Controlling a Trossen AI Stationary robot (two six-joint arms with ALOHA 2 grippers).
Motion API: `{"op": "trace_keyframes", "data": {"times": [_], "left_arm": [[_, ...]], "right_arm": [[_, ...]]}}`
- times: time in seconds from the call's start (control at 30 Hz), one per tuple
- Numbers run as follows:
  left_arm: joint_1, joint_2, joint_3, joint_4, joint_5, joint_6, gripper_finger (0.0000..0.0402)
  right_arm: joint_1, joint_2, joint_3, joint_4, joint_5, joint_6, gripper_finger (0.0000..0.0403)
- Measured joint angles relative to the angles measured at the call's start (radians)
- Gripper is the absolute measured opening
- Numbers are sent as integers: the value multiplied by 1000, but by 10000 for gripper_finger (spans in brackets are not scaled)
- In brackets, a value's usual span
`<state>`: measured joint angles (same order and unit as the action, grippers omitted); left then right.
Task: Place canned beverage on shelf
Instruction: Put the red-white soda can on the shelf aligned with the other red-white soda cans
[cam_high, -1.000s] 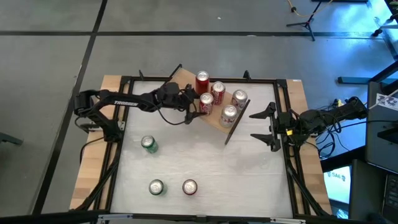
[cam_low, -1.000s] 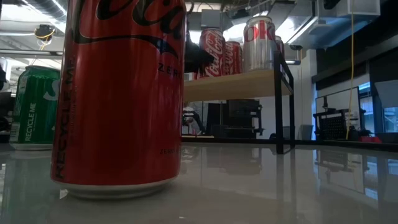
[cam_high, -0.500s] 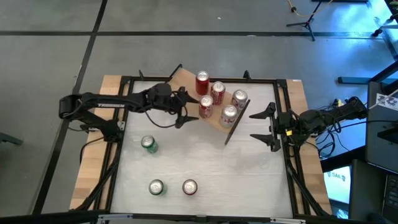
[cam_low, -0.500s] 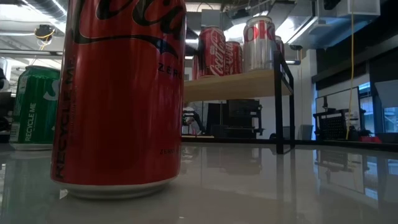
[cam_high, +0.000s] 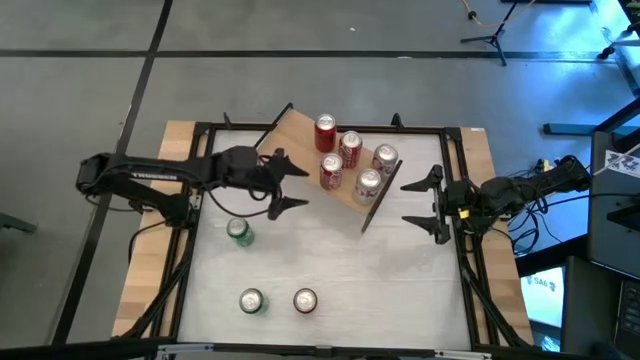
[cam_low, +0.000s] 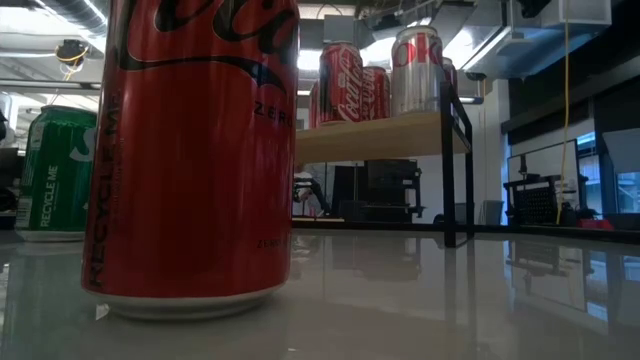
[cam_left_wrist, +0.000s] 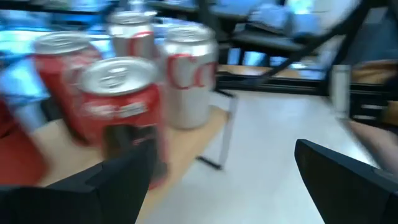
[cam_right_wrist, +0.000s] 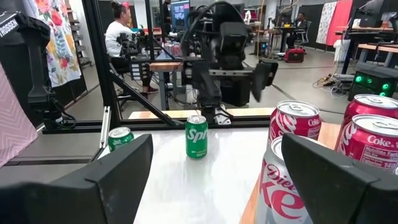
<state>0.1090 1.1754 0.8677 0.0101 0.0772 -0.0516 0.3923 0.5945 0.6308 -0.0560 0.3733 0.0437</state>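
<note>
A light-wood shelf (cam_high: 345, 180) sits angled at the table's far side, holding 5 cans (cam_high: 350, 165), red and silver. The left gripper (cam_high: 287, 186) hangs beside the shelf's left end, fingers spread wide and empty; its wrist view is blurred, so can labels there are hard to read. The right gripper (cam_high: 425, 207) waits at the right edge, fingers apart, holding nothing. 3 more cans stand on the table: a green can (cam_high: 238, 232), another green can (cam_high: 251, 300) and a red can (cam_high: 305, 300), which fills the low view, its top cut off.
</note>
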Motion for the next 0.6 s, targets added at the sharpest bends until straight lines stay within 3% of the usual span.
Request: {"op": "trace_keyframes", "data": {"times": [0.17, 0.37, 0.6], "left_arm": [[-51, 44, 0, 50, -148, -26, 370], [-86, 131, 0, 324, -393, -26, 370], [-74, 221, 0, 526, -436, -25, 370]], "right_arm": [[0, 0, 0, 1, 0, 0, 349], [0, 0, 0, 3, 1, 0, 349], [0, 0, 0, 6, 2, 0, 349]]}}
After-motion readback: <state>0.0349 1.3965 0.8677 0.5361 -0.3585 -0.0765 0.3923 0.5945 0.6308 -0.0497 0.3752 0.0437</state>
